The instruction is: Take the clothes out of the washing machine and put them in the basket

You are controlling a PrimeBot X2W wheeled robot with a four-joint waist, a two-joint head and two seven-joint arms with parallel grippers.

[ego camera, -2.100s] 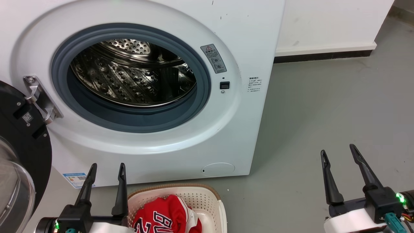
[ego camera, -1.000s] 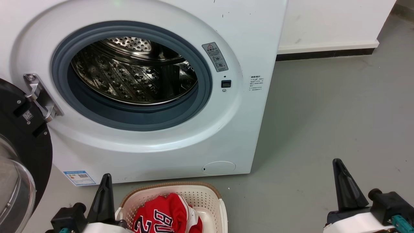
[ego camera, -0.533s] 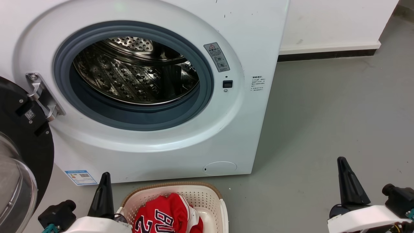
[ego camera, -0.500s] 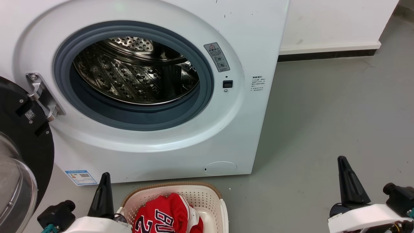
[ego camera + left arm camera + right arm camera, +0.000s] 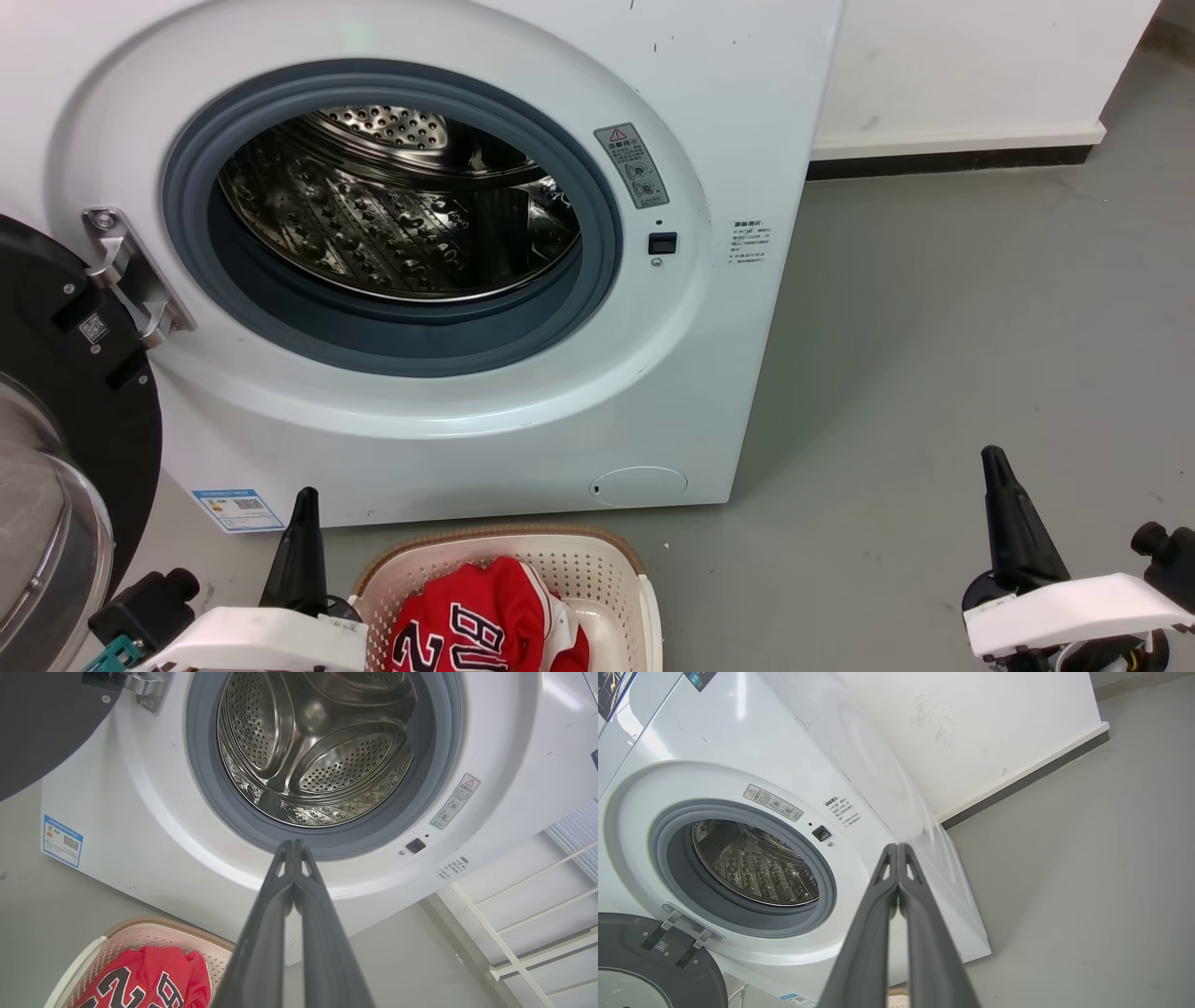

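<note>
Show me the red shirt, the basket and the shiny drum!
red shirt (image 5: 504,583): head view, on its red cloth.
basket (image 5: 583,565): head view, on its perforated back wall.
shiny drum (image 5: 345,760): left wrist view, on its holed back.

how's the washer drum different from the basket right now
The drum is shiny steel; the basket is cream plastic with a brown rim.
What shows of the drum's inside is bare metal; the basket holds red clothes.
The drum opens forward behind a grey door ring; the basket opens upward, sitting on the floor.
Both have perforated walls.
</note>
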